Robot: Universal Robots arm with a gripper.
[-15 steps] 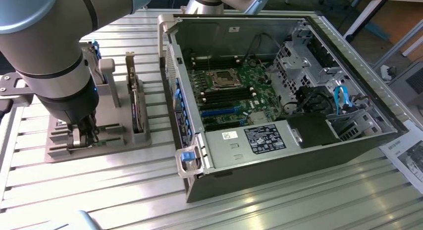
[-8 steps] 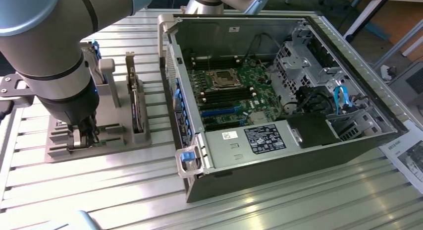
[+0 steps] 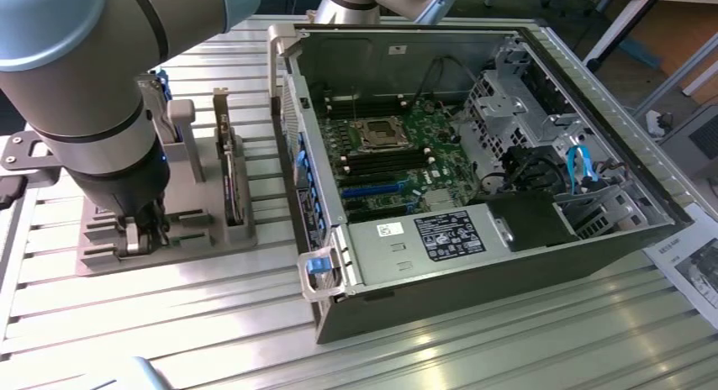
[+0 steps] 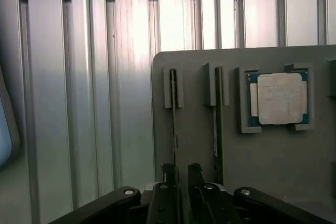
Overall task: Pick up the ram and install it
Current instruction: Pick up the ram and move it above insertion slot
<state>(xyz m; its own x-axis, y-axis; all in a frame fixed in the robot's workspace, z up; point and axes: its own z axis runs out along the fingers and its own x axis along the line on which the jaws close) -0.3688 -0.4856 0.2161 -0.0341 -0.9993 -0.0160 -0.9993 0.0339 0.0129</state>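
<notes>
Hovering open and empty, my gripper lines up over the middle of the ram, which stands on edge in the grey holder at the exterior view's left, both faces free for pinching.

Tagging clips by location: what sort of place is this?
Probably a robotics lab or assembly bench: an open computer case on a slotted metal table, beside a grey parts holder under a robot arm.

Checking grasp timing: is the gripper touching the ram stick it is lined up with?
Cannot tell. In the wrist view the ram stick runs edge-on down between the fingertips of the open gripper, close beside one finger, with neither gap nor contact plainly visible.
</notes>
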